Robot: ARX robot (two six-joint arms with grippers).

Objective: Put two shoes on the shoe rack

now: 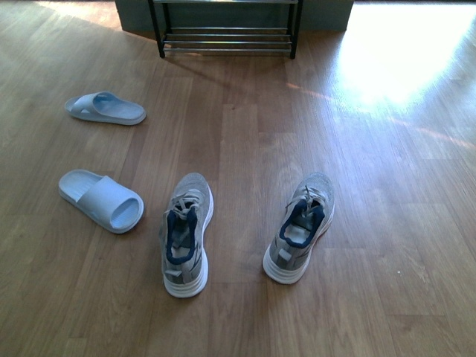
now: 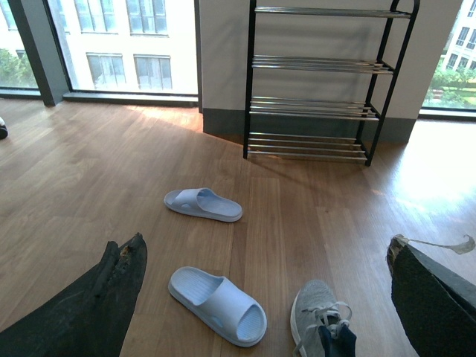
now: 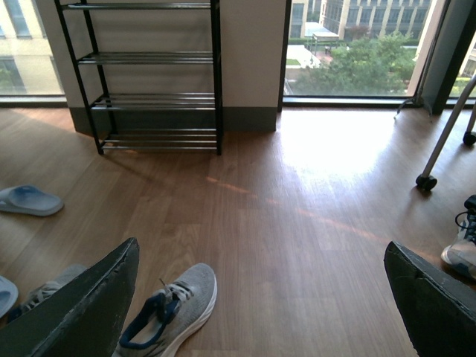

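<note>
**Front view: both sneakers on the floor, rack bare, both end effectors open**

Front view: neither arm in frame. Left sneaker [image 1: 186,234] and right sneaker [image 1: 300,227] stand upright on the wood floor [image 1: 387,245], side by side but apart, heels toward the camera, toes toward the shoe rack [image 1: 227,41]. Rack is well apart from them at the far end, only its lowest bars in frame. Near slipper [image 1: 100,199] lies just beside the left sneaker on its left. Far slipper [image 1: 104,108] lies further out, between the near slipper and the rack.

Left wrist view: left end effector [image 2: 262,248] has its jaws spread wide, gripping nothing, one dark finger [image 2: 97,305] at each lower corner. Left sneaker toe [image 2: 320,320] and near slipper [image 2: 217,305] show on the floor below it, far slipper [image 2: 202,204] beyond. Rack [image 2: 312,82] is fully visible: four tiers of chrome bars, black side frames, backed against the wall [image 2: 223,59] between windows [image 2: 123,44].

Right wrist view: right end effector [image 3: 260,251] also has its jaws spread wide, holding nothing. Right sneaker [image 3: 175,309] is on the floor beside one finger [image 3: 82,312], and the left sneaker [image 3: 48,291] is partly hidden behind that finger. Rack [image 3: 149,74] stands at the wall, far slipper [image 3: 28,200] in front of it. Wheeled stand [image 3: 439,149] and another shoe [image 3: 462,249] sit off to the side, well apart from the pair.
</note>
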